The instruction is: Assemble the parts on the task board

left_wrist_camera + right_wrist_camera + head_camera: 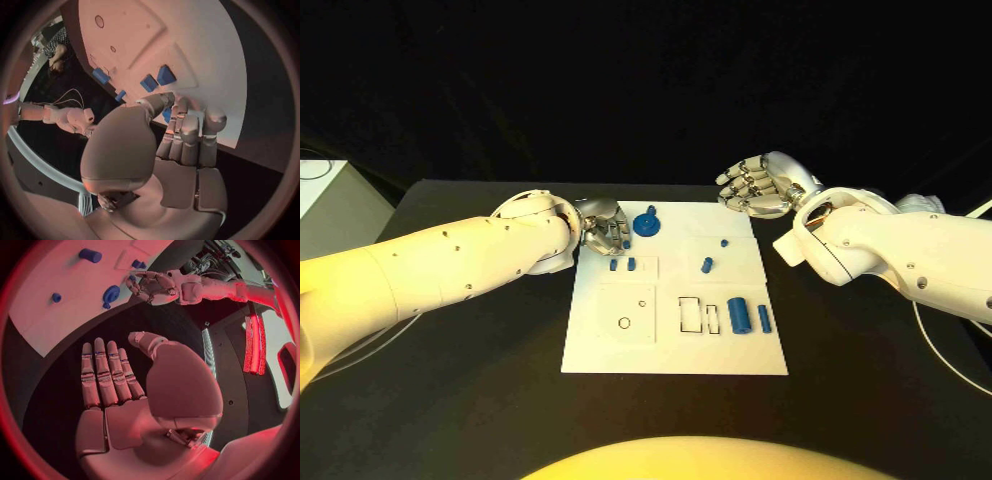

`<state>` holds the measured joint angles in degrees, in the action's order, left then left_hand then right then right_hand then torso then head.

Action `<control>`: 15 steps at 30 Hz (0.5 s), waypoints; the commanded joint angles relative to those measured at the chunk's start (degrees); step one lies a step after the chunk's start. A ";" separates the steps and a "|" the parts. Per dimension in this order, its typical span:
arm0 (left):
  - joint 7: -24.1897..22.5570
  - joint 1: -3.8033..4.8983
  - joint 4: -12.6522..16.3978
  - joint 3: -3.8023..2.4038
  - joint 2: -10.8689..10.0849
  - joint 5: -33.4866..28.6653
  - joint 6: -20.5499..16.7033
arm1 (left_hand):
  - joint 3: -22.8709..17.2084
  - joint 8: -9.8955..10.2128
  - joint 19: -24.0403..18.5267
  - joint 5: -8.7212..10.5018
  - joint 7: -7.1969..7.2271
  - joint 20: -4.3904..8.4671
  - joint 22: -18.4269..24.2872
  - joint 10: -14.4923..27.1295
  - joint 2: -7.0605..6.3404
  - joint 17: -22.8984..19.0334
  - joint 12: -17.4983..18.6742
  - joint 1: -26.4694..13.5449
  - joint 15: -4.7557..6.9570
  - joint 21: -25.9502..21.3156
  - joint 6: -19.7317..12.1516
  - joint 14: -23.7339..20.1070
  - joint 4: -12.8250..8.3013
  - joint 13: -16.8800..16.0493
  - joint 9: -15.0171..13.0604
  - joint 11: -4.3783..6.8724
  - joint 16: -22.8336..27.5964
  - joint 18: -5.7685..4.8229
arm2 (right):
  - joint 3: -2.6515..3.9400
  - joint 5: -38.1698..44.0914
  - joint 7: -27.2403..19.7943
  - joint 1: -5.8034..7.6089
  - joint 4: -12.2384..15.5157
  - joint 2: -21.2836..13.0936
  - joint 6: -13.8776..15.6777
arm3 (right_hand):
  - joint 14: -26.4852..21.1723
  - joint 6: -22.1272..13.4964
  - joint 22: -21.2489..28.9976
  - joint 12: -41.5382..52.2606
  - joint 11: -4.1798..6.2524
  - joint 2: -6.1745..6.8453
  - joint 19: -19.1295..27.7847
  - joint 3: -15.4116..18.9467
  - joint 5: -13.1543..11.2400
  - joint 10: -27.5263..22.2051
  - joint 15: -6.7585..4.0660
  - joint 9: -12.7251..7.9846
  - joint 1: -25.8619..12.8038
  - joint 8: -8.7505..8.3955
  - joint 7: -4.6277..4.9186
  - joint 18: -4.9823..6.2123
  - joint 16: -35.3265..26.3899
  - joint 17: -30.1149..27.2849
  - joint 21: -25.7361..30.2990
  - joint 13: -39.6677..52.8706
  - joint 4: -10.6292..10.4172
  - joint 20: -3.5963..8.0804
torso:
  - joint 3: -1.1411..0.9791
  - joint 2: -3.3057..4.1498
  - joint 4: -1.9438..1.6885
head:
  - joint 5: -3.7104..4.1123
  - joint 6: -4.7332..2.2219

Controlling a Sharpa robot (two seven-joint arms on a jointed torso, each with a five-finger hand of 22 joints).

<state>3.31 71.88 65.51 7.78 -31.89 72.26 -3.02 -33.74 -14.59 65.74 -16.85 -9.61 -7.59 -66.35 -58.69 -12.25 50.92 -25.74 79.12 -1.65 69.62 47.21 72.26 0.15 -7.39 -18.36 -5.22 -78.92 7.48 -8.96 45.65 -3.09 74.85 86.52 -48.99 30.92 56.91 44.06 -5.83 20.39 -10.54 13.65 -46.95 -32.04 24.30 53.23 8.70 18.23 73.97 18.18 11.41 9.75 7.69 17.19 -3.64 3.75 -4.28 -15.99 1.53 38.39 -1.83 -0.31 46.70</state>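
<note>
— Several small blue plastic parts (pixel 737 316) lie on the flat white rectangular task board (pixel 675 355), yes? Where are your hands?

— Yes. My left hand (pixel 603 232) is at the far left corner of the board, fingers curled downward, close beside a round blue knob-like part (pixel 648 220) and just above two short blue pegs (pixel 623 265). In my left wrist view the fingers (pixel 189 134) are pressed side by side and bent over the board edge, with some blue showing behind them. Whether I already pinch something there, I cannot tell.

— And the right one?

— My right hand (pixel 759 184) is raised beyond the far right corner of the board, over the black table (pixel 473 400). Its fingers (pixel 106 372) are straight, lying close together, and it holds nothing.

— Which step is this, do you think?

— An early one, I judge. A thick blue cylinder and a thinner blue rod (pixel 764 318) lie beside an empty rectangular slot (pixel 691 313), and a round hole (pixel 626 323) is open too. So almost nothing is seated.

— What does the next move need?

— I believe the left hand must close surely on one small piece at the corner, lift it without pushing its neighbours, and carry it to the matching recess.
</note>
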 commanded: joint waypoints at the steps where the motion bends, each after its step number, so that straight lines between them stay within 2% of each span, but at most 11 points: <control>1: 0.37 0.00 0.12 -0.04 -0.05 -0.25 0.71 | 0.34 0.22 0.46 0.05 0.00 0.14 -0.09 -0.45 -0.09 0.05 0.38 -0.47 0.09 0.05 -0.37 0.13 0.01 -0.08 0.06 -0.14 -0.18 -0.38 | 0.02 0.55 -0.45 -0.02 0.02 0.01 -0.62 | 0.04 0.48 0.07 0.30 -0.25 -0.14 0.32 -0.08 0.18 0.21 0.24 -0.09 -0.60 0.02 2.96 0.82 -0.18 -0.05 -0.10 -0.07 0.12 -0.06 | 0.02 -0.04 -0.02 | 0.03 0.02; 15: 0.43 0.00 0.30 -0.05 -0.80 -0.13 0.35 | 0.34 0.45 0.41 0.05 0.10 0.17 0.01 -0.52 -0.16 -0.15 0.41 -0.47 0.14 -0.04 -0.84 0.07 -0.02 -0.19 0.11 -0.08 -0.14 -0.36 | 0.02 0.88 -0.39 -0.02 -0.52 -0.10 -1.27 | 0.33 0.54 0.25 0.36 -0.17 -0.13 0.17 -0.24 0.10 0.31 0.18 -0.13 -0.35 0.05 2.89 0.85 -0.10 -0.10 -0.18 -0.05 0.44 -0.03 | 0.02 -0.02 0.01 | 0.07 0.01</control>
<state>3.66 71.89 65.70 7.75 -32.60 72.26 -2.99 -33.74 -14.25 65.95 -16.85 -9.61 -7.38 -66.39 -58.89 -12.25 50.83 -25.47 79.12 -1.65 69.62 46.81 72.26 0.15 -7.54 -18.30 -5.43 -78.92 7.47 -8.96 45.71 -3.08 74.85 86.14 -49.06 30.79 57.11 44.20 -5.60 20.52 -10.54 13.65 -46.95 -32.33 24.30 53.23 8.78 18.17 73.97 18.18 11.31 9.75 7.69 17.14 -3.64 3.75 -4.00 -15.99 1.53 38.38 -1.83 -0.27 46.70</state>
